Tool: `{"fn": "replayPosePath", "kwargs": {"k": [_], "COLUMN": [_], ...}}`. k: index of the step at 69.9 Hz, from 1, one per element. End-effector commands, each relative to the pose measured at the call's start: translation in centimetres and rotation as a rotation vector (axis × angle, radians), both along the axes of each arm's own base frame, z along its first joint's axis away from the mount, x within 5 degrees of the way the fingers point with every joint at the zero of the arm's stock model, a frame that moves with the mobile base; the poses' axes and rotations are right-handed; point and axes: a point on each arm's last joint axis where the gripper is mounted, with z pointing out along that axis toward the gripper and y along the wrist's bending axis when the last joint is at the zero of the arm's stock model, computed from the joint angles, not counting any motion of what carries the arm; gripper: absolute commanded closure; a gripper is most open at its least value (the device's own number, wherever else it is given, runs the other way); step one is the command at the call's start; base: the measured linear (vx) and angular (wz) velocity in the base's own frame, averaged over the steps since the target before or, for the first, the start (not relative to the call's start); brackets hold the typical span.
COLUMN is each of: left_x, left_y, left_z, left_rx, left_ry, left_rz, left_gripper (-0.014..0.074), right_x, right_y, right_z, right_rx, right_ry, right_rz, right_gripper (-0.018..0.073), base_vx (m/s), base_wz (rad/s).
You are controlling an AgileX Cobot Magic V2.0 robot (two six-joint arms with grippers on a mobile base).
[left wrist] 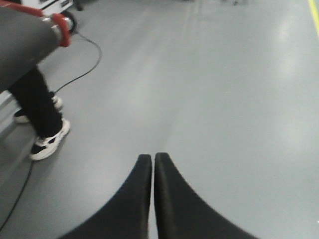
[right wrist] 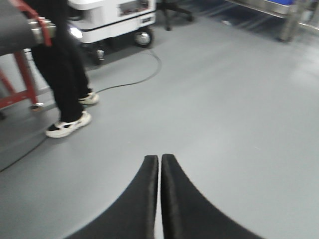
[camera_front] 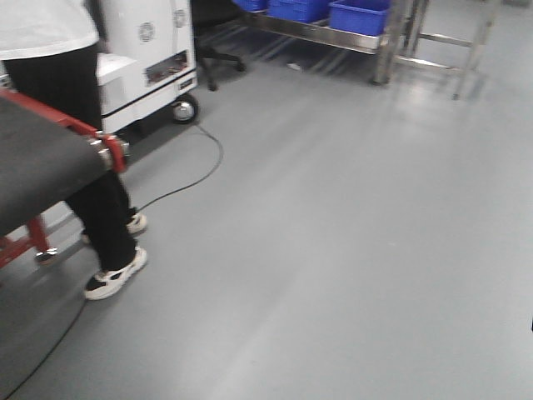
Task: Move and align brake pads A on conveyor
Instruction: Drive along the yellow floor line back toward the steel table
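Left pincer (left wrist: 153, 157) and right pincer (right wrist: 159, 158) closed over the floor (camera_front: 333, 250)

Each has its fingers pressed together with nothing between them, above grey floor. Off to the left is the end of the conveyor (camera_front: 37, 162) — dark belt, red edge. A person's legs (camera_front: 104, 208) stand just beside it, and a black cable (camera_front: 200, 171) trails past.

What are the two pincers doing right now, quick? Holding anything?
Left pincer: closed, holding nothing.
Right pincer: closed, holding nothing.
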Motion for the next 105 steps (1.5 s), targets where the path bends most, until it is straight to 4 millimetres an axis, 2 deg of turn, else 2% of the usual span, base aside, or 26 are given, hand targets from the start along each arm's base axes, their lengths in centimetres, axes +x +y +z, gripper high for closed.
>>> {"fn": "replayPosePath", "kwargs": {"k": [1, 54, 105], "left_x": [0.32, 0.32, 0.32], "left_y": [-0.09, -0.09, -0.09], "left_z": [1.37, 1.37, 1.37], "left_rx": [-0.028, -0.028, -0.028], "left_ry": [-0.080, -0.080, -0.080], "left_rz": [0.001, 0.001, 0.001], "left_gripper": [0.0603, 0.0603, 0.0603], "right_x": [0.26, 0.26, 0.26], "right_y": [0.00, 0.00, 0.00], "right_z": [1.39, 1.39, 1.39], "right_rx": [0.010, 0.010, 0.010], "right_ry": [-0.086, -0.086, -0.086], "right_rz": [-0.004, -0.004, -0.004], "right_gripper": [0.0563, 0.0563, 0.0563], "base_vx": [-0.04, -0.04, 0.05], "base_wz": [-0.55, -0.57, -0.24]}}
